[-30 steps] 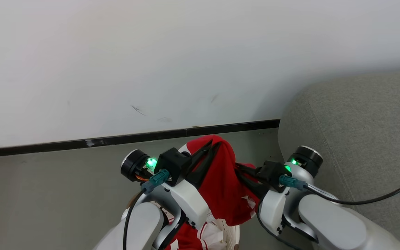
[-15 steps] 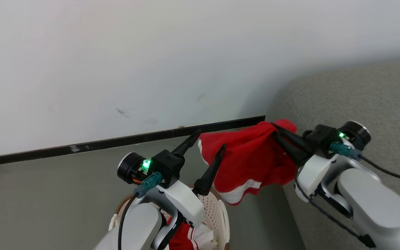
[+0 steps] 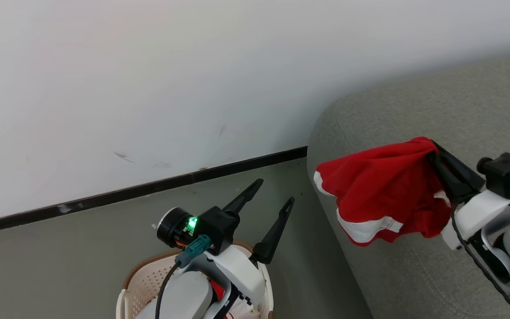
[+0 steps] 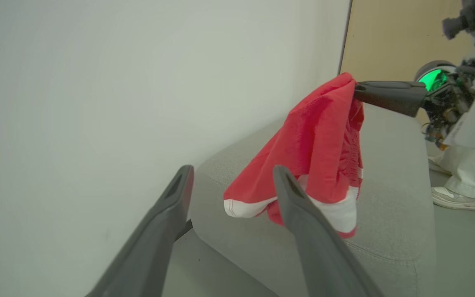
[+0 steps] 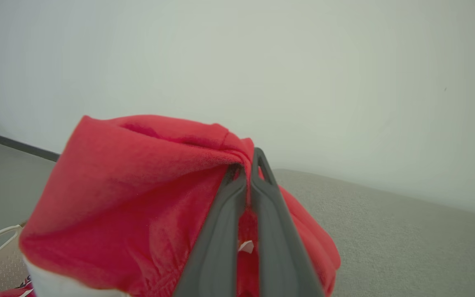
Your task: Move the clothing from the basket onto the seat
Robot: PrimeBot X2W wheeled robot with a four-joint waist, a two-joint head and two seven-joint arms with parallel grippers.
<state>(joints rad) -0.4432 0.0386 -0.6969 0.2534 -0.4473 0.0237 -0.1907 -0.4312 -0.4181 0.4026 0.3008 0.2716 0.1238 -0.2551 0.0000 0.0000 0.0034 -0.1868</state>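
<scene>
A red garment with white trim [image 3: 379, 190] hangs from my right gripper [image 3: 432, 148], which is shut on its upper edge. It dangles over the left end of the grey seat [image 3: 436, 106] without resting on it. The right wrist view shows the shut fingers [image 5: 225, 231] pinching the red fabric [image 5: 138, 181]. My left gripper [image 3: 275, 191] stands open and empty above the cream basket [image 3: 144, 279], apart from the garment. Between its open fingers in the left wrist view [image 4: 232, 169] I see part of the hanging garment [image 4: 324, 136], and to the right of them the right gripper [image 4: 357, 86]. More red clothing [image 3: 219, 290] lies in the basket under my left arm.
A white wall with a black baseboard [image 3: 148, 190] runs behind the grey floor. The seat's rounded end [image 4: 386, 185] stands right of the basket. A person's white shoe [image 4: 460, 198] stands on the floor beyond the seat.
My left gripper has opened and let go of the red garment. The right gripper has carried it rightwards from above the basket to over the seat. The head camera has turned right.
</scene>
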